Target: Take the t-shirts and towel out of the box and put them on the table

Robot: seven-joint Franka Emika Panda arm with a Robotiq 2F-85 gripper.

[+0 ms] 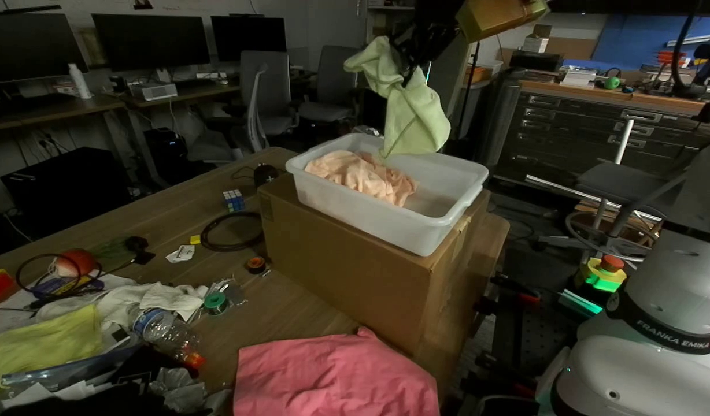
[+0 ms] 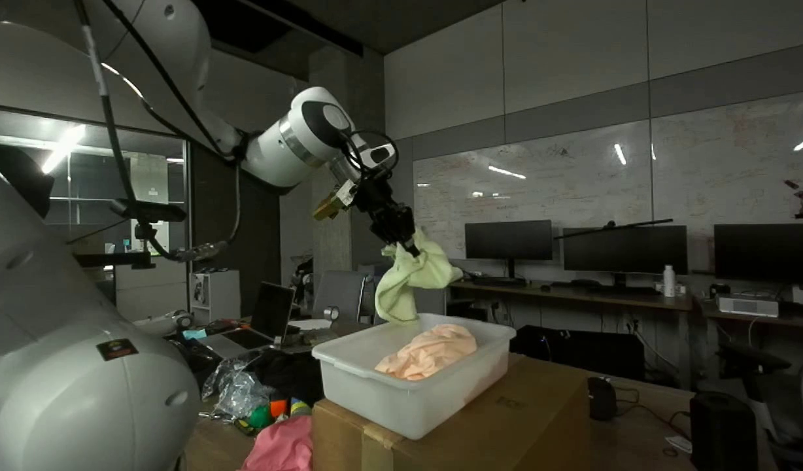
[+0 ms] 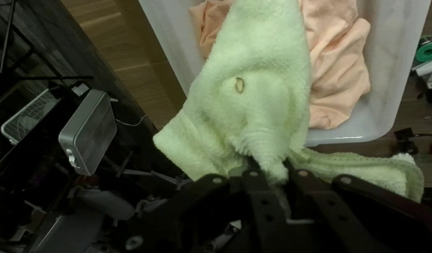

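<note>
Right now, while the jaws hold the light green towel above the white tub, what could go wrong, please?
The light green towel hangs from a bunched pinch between the jaws, so it might slip loose.

Its lower end hangs low at the white plastic tub; moved sideways without lifting, it could snag there or drag the peach cloth. Whether it touches either, I cannot tell.

The tub stands on a cardboard carton, so a snag could shift it.

White plastic tub in all three: exterior views slant down from different sides, wrist view steeper, closer!
</note>
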